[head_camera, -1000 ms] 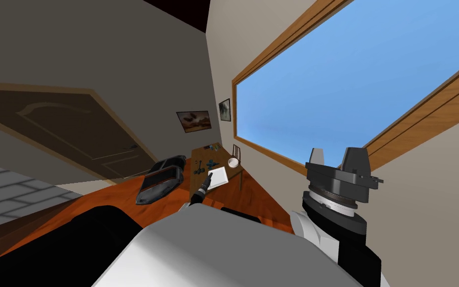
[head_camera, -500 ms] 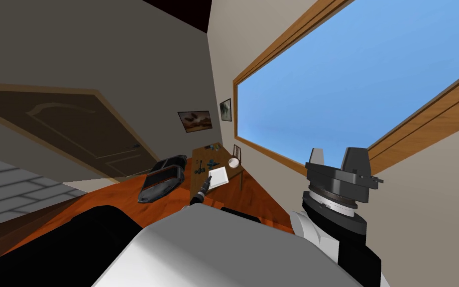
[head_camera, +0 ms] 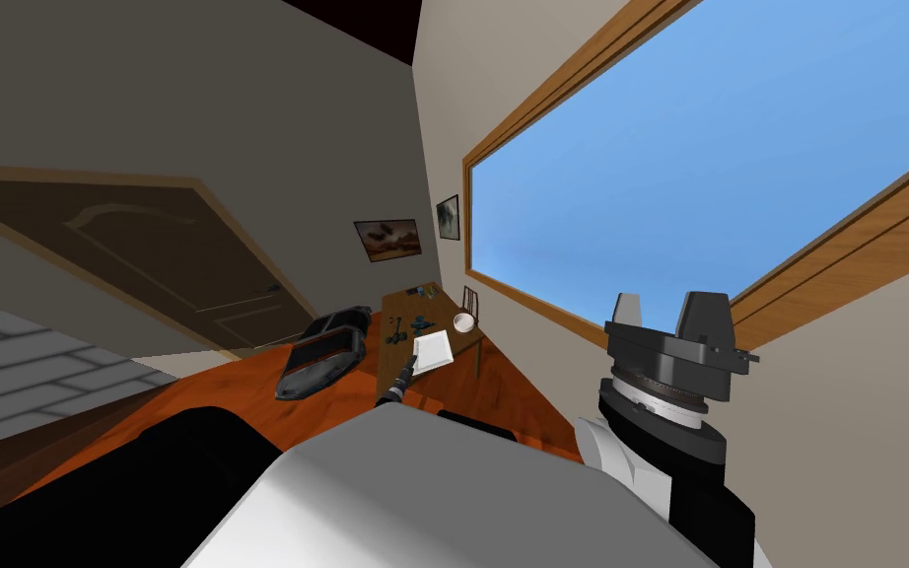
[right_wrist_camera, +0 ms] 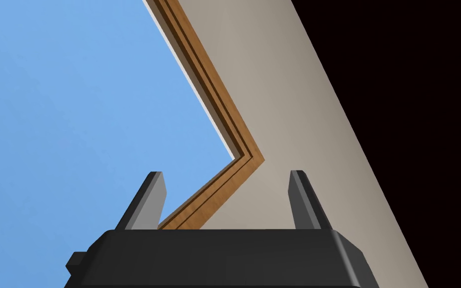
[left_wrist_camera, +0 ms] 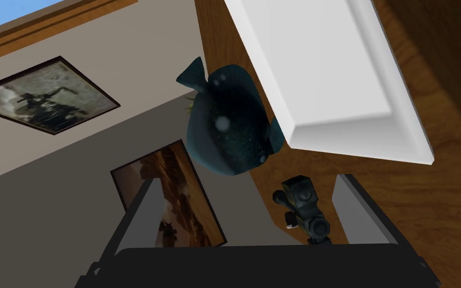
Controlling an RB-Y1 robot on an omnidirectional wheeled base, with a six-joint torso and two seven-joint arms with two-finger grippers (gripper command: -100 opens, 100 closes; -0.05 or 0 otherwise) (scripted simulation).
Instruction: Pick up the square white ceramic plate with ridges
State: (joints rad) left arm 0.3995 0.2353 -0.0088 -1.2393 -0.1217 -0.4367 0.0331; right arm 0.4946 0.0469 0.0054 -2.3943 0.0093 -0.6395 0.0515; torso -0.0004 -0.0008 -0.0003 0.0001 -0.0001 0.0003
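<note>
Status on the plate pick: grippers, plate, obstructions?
Left gripper open, just short of white square plate. Right gripper open, raised aside. Plate flat on wooden table; dark fish figure and small black camera beside it.

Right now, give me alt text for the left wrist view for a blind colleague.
A white square plate lies on a wooden table just beyond the open left claw, not yet between its fingers. A dark teal fish-shaped figure sits beside the plate, a small dark camera-like object nearer the claw; two framed pictures hang on the wall.
</note>
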